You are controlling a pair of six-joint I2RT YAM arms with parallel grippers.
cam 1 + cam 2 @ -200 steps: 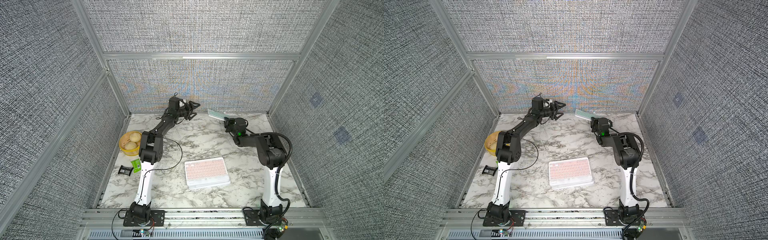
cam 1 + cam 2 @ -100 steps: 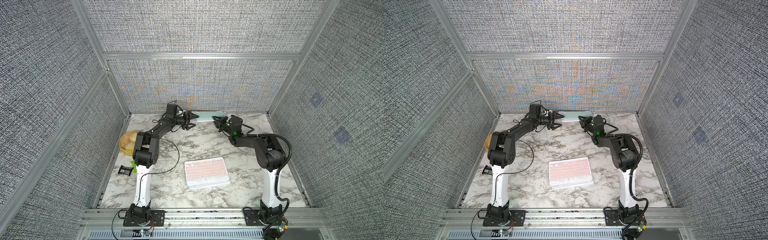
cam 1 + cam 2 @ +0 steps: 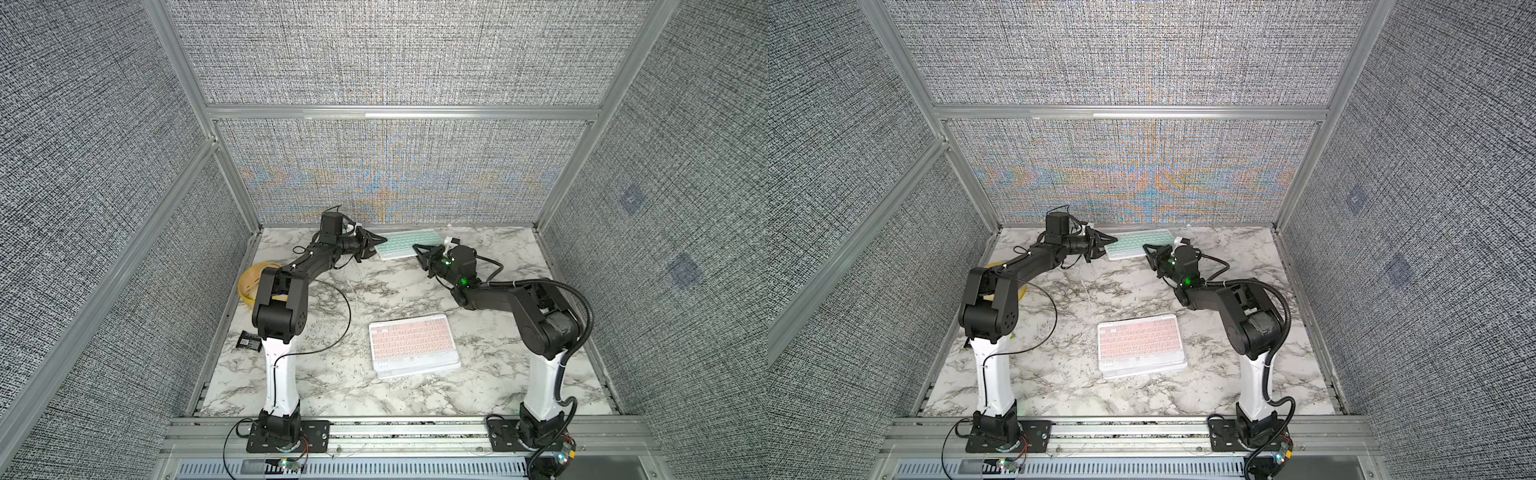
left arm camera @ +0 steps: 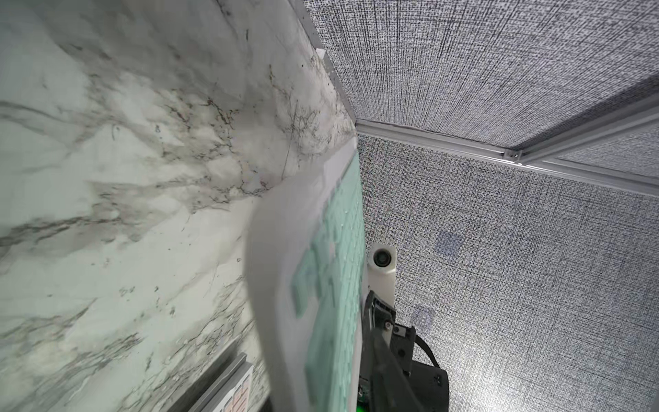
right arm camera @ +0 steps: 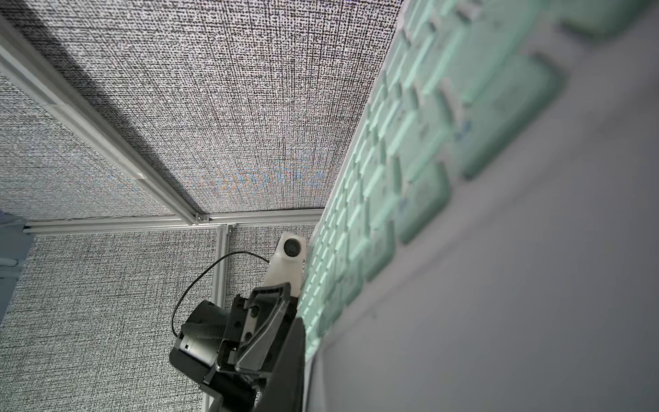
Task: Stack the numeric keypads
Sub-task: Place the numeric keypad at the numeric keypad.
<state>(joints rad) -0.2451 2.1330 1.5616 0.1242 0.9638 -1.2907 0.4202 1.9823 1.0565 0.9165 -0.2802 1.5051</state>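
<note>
1. Step in hand: a two-arm hold on the mint keypad (image 3: 409, 243). It sits at the back of the table (image 3: 332, 374), close to the rear wall (image 3: 395, 174) and well apart from the stack (image 3: 419, 369).
2. Right tool (image 3: 419, 249): clenched on the mint keypad's near right corner.
3. Left tool (image 3: 381, 240): at the keypad's left edge and apparently clamped on it, though its fingers do not show in the left wrist view.
4. Stack: front centre of the table, with the pink keypad (image 3: 411, 338) on top, keys up.
5. Next move, as judged: carry the mint keypad forward and level, line its frame up over the pink keypad, lower it, then release both tools together. An uneven release would likely skew it.
6. Surface: smooth white marble pattern, on which a slim keypad may slide. A yellow bowl (image 3: 249, 278) and a black packet (image 3: 248, 339) lie at the left edge, clear of the path.
7. Room: grey woven walls (image 3: 104, 187) in an aluminium frame enclose three sides.
</note>
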